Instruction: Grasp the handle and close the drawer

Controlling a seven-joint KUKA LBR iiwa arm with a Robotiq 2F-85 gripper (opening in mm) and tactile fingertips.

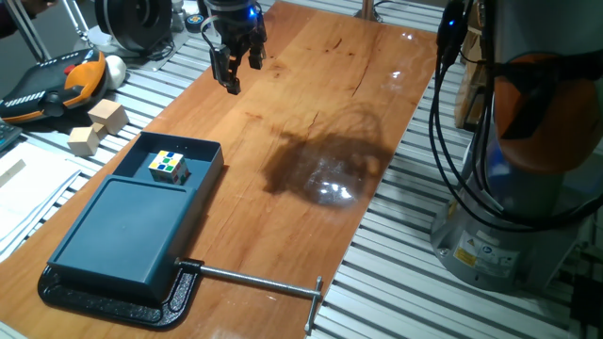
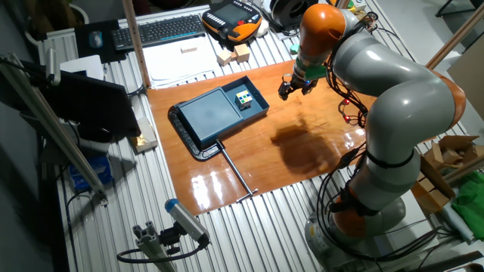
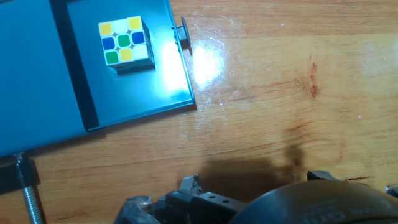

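I am only starting. My gripper hangs in the air over the wooden table, well apart from the drawer. My fingers are wide open and hold nothing.

The drawer is open. It sticks out of the flat teal box, and a small coloured cube sits inside it. The handle is the small round knob on the drawer's far end from the box, on the side facing me.

Next, I think I must go down toward the drawer, put my fingers around that knob, squeeze it, and push the drawer into the box.

A black clamp holds the box at the end far from the drawer, and its long steel rod lies beside it. The wood is shiny and bare by the drawer.
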